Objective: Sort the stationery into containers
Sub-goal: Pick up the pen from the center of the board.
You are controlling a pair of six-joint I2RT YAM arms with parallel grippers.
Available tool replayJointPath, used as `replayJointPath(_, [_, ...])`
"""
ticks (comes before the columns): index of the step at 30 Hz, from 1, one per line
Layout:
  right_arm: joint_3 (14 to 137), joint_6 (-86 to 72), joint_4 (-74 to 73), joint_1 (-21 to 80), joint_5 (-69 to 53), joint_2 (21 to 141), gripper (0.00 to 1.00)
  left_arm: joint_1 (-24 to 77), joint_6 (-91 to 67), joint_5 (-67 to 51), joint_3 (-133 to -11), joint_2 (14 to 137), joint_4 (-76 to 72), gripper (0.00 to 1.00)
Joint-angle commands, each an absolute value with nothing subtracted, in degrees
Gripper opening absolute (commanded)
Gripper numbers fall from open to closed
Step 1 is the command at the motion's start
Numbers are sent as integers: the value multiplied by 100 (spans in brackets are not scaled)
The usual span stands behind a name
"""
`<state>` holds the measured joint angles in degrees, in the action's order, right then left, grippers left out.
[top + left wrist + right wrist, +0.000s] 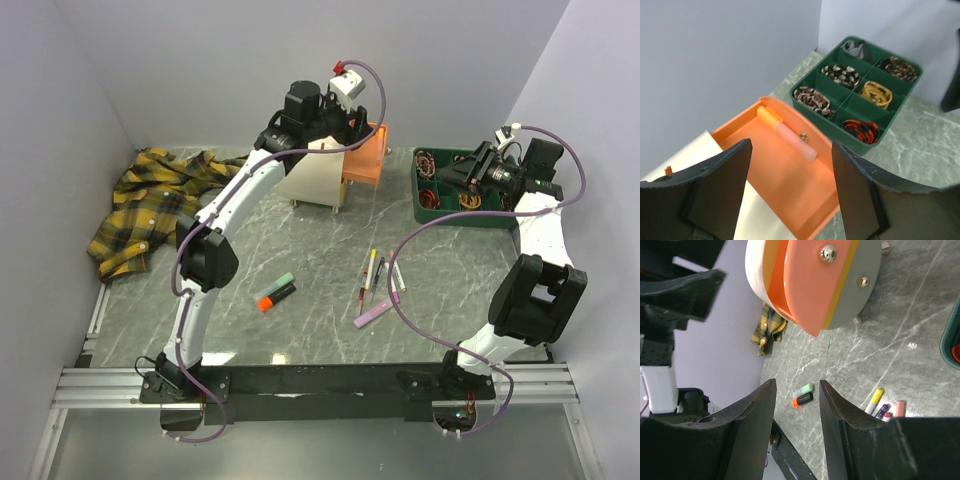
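Nearest on the desk (330,250): a green highlighter (281,283) and black-and-red highlighter (274,296) touching, loose pens (374,272) to their right. Further back, left gripper (790,190) hangs over the open orange drawer (785,185), jaws apart, an orange highlighter (785,132) lying inside. Right gripper (797,432) by the green tray (428,212), jaws apart, empty. Plaid cloth (150,205) far left.
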<state>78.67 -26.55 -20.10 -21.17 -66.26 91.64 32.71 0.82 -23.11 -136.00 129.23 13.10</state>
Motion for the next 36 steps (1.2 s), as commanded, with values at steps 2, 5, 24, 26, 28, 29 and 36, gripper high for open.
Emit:
replayJointPath(2, [7857,-2646,-1802,-2162,-6680,9026,48,3454,263,-2312,-13475,11561,1484,73])
replayJointPath(5, [7840,-2619,-1819,-2162,-6688,9009,48,3454,596,-1908,-12212,10526,1968,74])
replayJointPath(24, [7805,-2663,-1802,-2136,-6644,9035,47,3445,2135,-721,-5705,7927,2654,65])
replayJointPath(26, [7770,-2646,-1811,-2153,-6636,9009,47,3445,2101,-756,-5695,8146,2654,65])
replayJointPath(28, [7761,-2611,-1828,-2144,-6636,8974,47,3445,2066,-808,-5730,8331,2637,64])
replayJointPath(29, [7743,-2602,-1846,-2145,-6636,8965,47,3445,2005,-800,-5765,8497,2619,63])
replayJointPath(36, [7699,-2575,-1863,-2153,-6627,8912,47,3454,1872,-791,-5933,9166,2523,61])
